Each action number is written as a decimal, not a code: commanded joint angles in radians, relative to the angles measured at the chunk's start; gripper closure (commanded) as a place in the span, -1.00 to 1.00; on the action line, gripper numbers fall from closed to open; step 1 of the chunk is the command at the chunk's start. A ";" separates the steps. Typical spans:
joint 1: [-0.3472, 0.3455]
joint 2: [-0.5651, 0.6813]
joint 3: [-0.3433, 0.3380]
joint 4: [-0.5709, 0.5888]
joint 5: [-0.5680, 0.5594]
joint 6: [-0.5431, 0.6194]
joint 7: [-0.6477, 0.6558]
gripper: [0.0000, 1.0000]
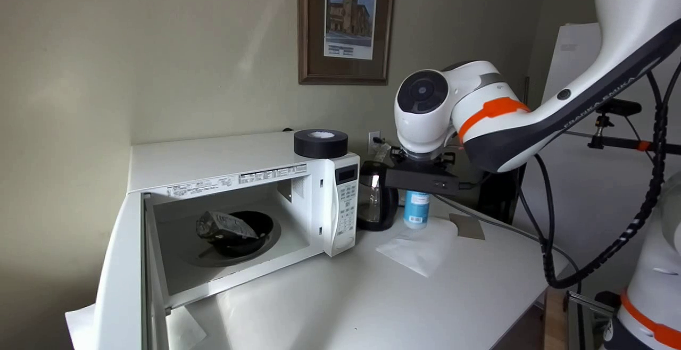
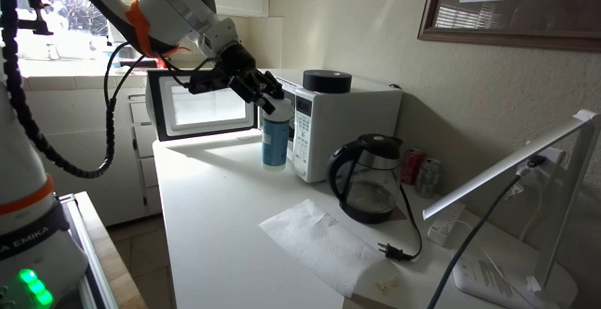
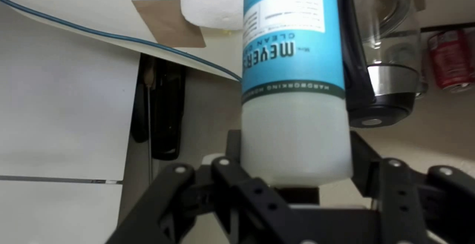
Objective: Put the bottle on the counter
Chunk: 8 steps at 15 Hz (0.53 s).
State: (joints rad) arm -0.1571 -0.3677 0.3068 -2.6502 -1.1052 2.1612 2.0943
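The blue bottle (image 1: 416,207) with a pale label hangs upright below my gripper. In both exterior views it appears held above the white counter (image 1: 362,307), and the bottle (image 2: 275,142) is in front of the microwave in an exterior view. My gripper (image 2: 272,101) is shut around the bottle's whitish upper part. In the wrist view the finger pads of my gripper (image 3: 297,155) press on both sides of the bottle (image 3: 291,51), whose base points away from the camera. A dark piece shows beneath the white shoulder; I cannot tell whether it is the cap.
A white microwave (image 1: 213,164) stands with its door open, a bowl (image 1: 260,225) inside and a black tape roll (image 1: 321,144) on top. Beside it are a glass carafe (image 2: 371,191), a paper towel (image 2: 319,243), cans (image 2: 412,166), a plug cord and a lamp (image 2: 509,163).
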 commanded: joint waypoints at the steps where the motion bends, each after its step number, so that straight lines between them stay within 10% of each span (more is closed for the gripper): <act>1: 0.061 0.135 0.015 0.026 -0.083 -0.211 0.251 0.13; 8: 0.183 0.382 -0.091 0.082 -0.046 -0.238 0.466 0.13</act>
State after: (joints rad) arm -0.0174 -0.1033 0.2830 -2.6154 -1.1469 1.8586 2.4532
